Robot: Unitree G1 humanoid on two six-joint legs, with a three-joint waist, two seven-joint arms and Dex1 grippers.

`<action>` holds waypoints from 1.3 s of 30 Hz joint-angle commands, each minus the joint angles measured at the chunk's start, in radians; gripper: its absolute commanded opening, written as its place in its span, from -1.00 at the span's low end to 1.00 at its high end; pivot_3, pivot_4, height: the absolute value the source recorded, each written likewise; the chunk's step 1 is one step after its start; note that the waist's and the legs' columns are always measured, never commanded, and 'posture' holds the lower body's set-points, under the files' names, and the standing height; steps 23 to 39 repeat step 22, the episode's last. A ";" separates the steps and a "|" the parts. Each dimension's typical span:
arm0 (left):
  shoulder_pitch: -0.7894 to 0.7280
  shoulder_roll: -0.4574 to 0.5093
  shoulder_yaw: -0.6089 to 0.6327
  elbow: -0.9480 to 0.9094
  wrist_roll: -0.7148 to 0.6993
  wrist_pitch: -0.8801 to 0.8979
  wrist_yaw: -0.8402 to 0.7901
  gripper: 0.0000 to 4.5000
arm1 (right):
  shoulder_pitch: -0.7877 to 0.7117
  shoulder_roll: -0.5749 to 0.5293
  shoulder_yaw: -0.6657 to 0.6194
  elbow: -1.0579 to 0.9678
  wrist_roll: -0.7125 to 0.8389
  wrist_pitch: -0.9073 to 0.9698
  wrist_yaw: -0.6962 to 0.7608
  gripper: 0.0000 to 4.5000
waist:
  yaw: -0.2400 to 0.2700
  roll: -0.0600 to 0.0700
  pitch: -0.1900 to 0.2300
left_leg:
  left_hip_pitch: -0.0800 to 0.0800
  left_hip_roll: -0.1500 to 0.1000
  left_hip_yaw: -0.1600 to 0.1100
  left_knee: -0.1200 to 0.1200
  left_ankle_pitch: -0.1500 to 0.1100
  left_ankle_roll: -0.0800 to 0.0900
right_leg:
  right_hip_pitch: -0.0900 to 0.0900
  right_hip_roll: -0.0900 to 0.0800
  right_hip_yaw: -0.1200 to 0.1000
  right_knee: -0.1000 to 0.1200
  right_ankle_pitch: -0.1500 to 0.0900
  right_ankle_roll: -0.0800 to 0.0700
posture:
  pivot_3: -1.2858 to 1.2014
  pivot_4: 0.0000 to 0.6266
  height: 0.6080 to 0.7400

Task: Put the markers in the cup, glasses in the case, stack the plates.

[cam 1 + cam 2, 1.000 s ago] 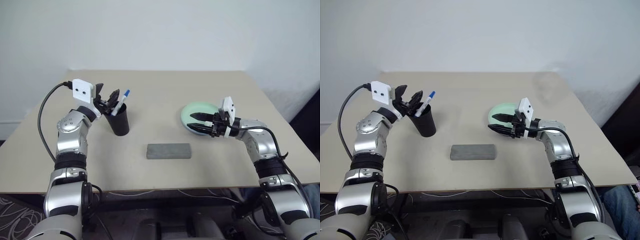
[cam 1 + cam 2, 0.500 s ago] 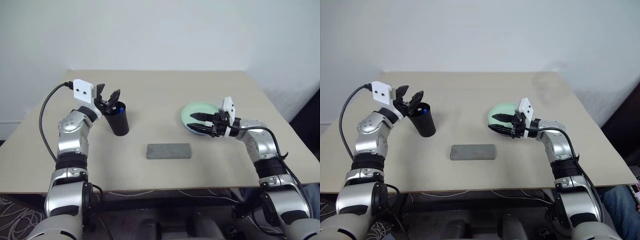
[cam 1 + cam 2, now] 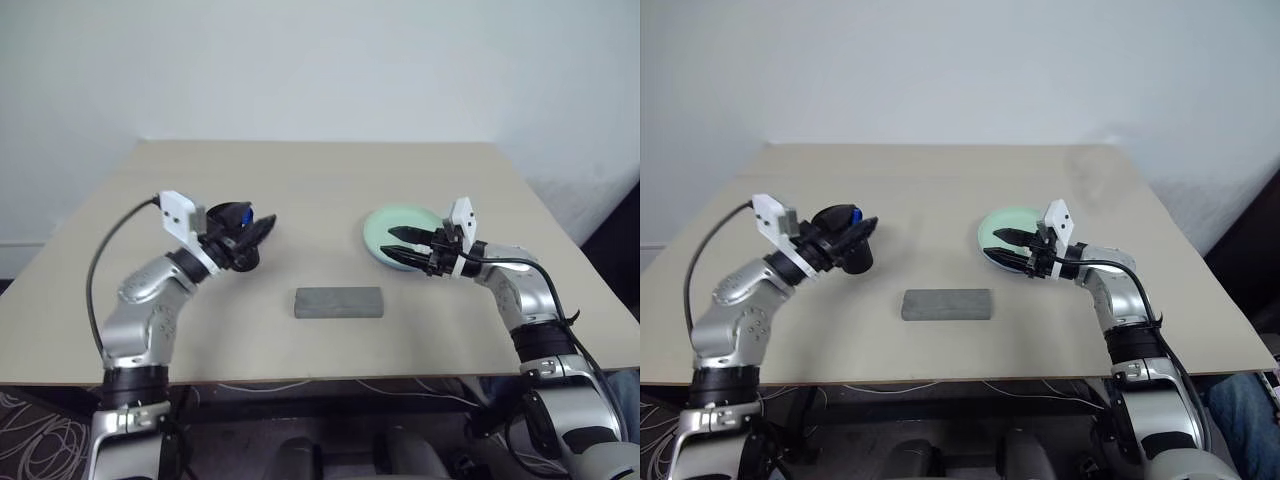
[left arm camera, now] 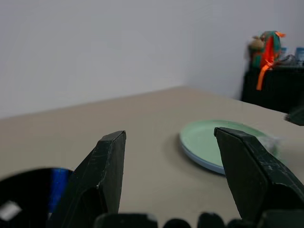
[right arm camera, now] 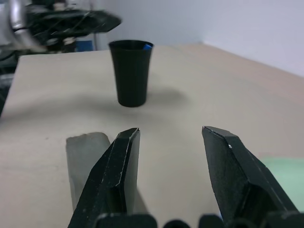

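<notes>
The black cup (image 5: 130, 71) stands left of centre, and a marker's blue cap (image 3: 240, 212) shows inside its rim. My left gripper (image 3: 262, 230) is level just above and in front of the cup, open with nothing between its fingers. The mint green plate (image 3: 405, 222) lies on the light blue plate (image 4: 199, 157) right of centre. My right gripper (image 3: 388, 242) hovers open and empty at their near edge. The grey case (image 3: 338, 302) lies shut at the middle front. The glasses are out of view.
The beige table (image 3: 320, 180) has open surface at the back and between cup and plates. A white wall rises behind it. A dark shelf with colourful items (image 4: 270, 52) stands beyond the table's right side.
The blue-capped marker, sticking out of the cup a second ago, has dropped inside. My left arm has drawn back, its gripper now level over the cup. The right gripper has barely moved.
</notes>
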State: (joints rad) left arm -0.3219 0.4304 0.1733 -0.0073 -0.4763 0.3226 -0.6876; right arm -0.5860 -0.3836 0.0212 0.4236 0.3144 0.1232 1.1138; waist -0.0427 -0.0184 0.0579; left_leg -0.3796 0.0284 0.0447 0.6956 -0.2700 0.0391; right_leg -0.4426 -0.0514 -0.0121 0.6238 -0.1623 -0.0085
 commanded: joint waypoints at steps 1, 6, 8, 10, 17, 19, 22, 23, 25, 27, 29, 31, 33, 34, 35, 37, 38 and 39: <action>0.017 -0.037 -0.039 -0.035 0.076 -0.064 0.068 0.38 | 0.014 -0.036 -0.046 -0.037 0.013 0.006 -0.030 0.02 | -0.002 0.000 0.000 | 0.000 0.000 0.000 0.000 0.000 0.000 | 0.000 0.000 0.000 0.000 0.000 0.000 | 0.03 -1.00 0.71; 0.043 -0.059 -0.088 0.027 0.163 -0.160 0.080 0.38 | 0.048 -0.100 -0.076 -0.037 0.012 0.010 -0.048 0.02 | -0.002 0.001 0.000 | 0.001 0.000 0.001 0.000 0.000 0.000 | -0.001 0.001 0.001 0.001 0.000 0.000 | 0.03 -1.00 0.71; 0.050 -0.070 -0.075 0.055 0.152 -0.170 0.078 0.38 | 0.069 -0.119 -0.084 -0.047 0.009 0.013 -0.057 0.02 | -0.002 0.001 0.000 | 0.001 0.001 0.001 0.000 0.000 0.000 | 0.000 0.002 0.001 0.001 0.000 0.000 | 0.03 -1.00 0.71; 0.060 -0.077 -0.079 0.065 0.155 -0.183 0.078 0.38 | 0.091 -0.135 -0.090 -0.055 0.009 0.018 -0.061 0.02 | -0.002 0.001 0.000 | 0.001 0.001 0.001 0.000 0.000 0.000 | 0.000 0.002 0.001 0.001 0.000 0.000 | 0.03 -1.00 0.71; 0.088 -0.093 -0.095 0.069 0.173 -0.201 0.084 0.38 | 0.157 -0.168 -0.107 -0.097 0.020 0.045 -0.068 0.02 | -0.002 0.001 0.000 | 0.001 0.000 0.001 0.000 0.000 0.000 | 0.000 0.001 0.001 0.000 -0.001 -0.001 | 0.03 -1.00 0.71; 0.095 -0.101 -0.099 0.064 0.176 -0.201 0.090 0.38 | 0.168 -0.173 -0.111 -0.096 0.022 0.042 -0.064 0.02 | -0.002 0.001 0.000 | 0.001 0.000 0.001 0.000 0.000 0.000 | 0.000 0.001 0.001 0.000 -0.001 -0.001 | 0.03 -1.00 0.71; 0.105 -0.108 -0.110 0.058 0.188 -0.206 0.097 0.38 | 0.160 -0.176 -0.113 -0.058 0.017 0.023 -0.054 0.02 | -0.002 0.001 0.000 | 0.001 0.000 0.001 0.000 0.000 0.000 | 0.000 0.001 0.001 0.000 -0.001 -0.001 | 0.03 -1.00 0.71; 0.105 -0.108 -0.110 0.058 0.188 -0.206 0.097 0.38 | 0.160 -0.176 -0.113 -0.058 0.017 0.023 -0.054 0.02 | -0.002 0.001 0.000 | 0.001 0.000 0.001 0.000 0.000 0.000 | 0.000 0.001 0.001 0.000 -0.001 -0.001 | 0.03 -1.00 0.71; 0.105 -0.108 -0.110 0.058 0.188 -0.206 0.097 0.38 | 0.160 -0.176 -0.113 -0.058 0.017 0.023 -0.054 0.02 | -0.002 0.001 0.000 | 0.001 0.000 0.001 0.000 0.000 0.000 | 0.000 0.001 0.001 0.000 -0.001 -0.001 | 0.03 -1.00 0.71; 0.105 -0.108 -0.110 0.058 0.188 -0.206 0.097 0.38 | 0.160 -0.176 -0.113 -0.058 0.017 0.023 -0.054 0.02 | -0.002 0.001 0.000 | 0.001 0.000 0.001 0.000 0.000 0.000 | 0.000 0.001 0.001 0.000 -0.001 -0.001 | 0.03 -1.00 0.71; 0.105 -0.108 -0.110 0.058 0.188 -0.206 0.097 0.38 | 0.160 -0.176 -0.113 -0.058 0.017 0.023 -0.054 0.02 | -0.002 0.001 0.000 | 0.001 0.000 0.001 0.000 0.000 0.000 | 0.000 0.001 0.001 0.000 -0.001 -0.001 | 0.03 -1.00 0.71; 0.105 -0.108 -0.110 0.058 0.188 -0.206 0.097 0.38 | 0.160 -0.176 -0.113 -0.058 0.017 0.023 -0.054 0.02 | -0.002 0.001 0.000 | 0.001 0.000 0.001 0.000 0.000 0.000 | 0.000 0.001 0.001 0.000 -0.001 -0.001 | 0.03 -1.00 0.71; 0.105 -0.108 -0.110 0.058 0.188 -0.206 0.097 0.38 | 0.160 -0.176 -0.113 -0.058 0.017 0.023 -0.054 0.02 | -0.002 0.001 0.000 | 0.001 0.000 0.001 0.000 0.000 0.000 | 0.000 0.001 0.001 0.000 -0.001 -0.001 | 0.03 -1.00 0.71; 0.105 -0.108 -0.110 0.058 0.188 -0.206 0.097 0.38 | 0.160 -0.176 -0.113 -0.058 0.017 0.023 -0.054 0.02 | -0.002 0.001 0.000 | 0.001 0.000 0.001 0.000 0.000 0.000 | 0.000 0.001 0.001 0.000 -0.001 -0.001 | 0.03 -1.00 0.71; 0.105 -0.108 -0.110 0.058 0.188 -0.206 0.097 0.38 | 0.160 -0.176 -0.113 -0.058 0.017 0.023 -0.054 0.02 | -0.002 0.001 0.000 | 0.001 0.000 0.001 0.000 0.000 0.000 | 0.000 0.001 0.001 0.000 -0.001 -0.001 | 0.03 -1.00 0.71; 0.105 -0.108 -0.110 0.058 0.188 -0.206 0.097 0.38 | 0.160 -0.176 -0.113 -0.058 0.017 0.023 -0.054 0.02 | -0.002 0.001 0.000 | 0.001 0.000 0.001 0.000 0.000 0.000 | 0.000 0.001 0.001 0.000 -0.001 -0.001 | 0.03 -1.00 0.71; 0.105 -0.108 -0.110 0.058 0.188 -0.206 0.097 0.38 | 0.160 -0.176 -0.113 -0.058 0.017 0.023 -0.054 0.02 | -0.002 0.001 0.000 | 0.001 0.000 0.001 0.000 0.000 0.000 | 0.000 0.001 0.001 0.000 -0.001 -0.001 | 0.03 -1.00 0.71; 0.105 -0.108 -0.110 0.058 0.188 -0.206 0.097 0.38 | 0.160 -0.176 -0.113 -0.058 0.017 0.023 -0.054 0.02 | -0.002 0.001 0.000 | 0.001 0.000 0.001 0.000 0.000 0.000 | 0.000 0.001 0.001 0.000 -0.001 -0.001 | 0.03 -1.00 0.71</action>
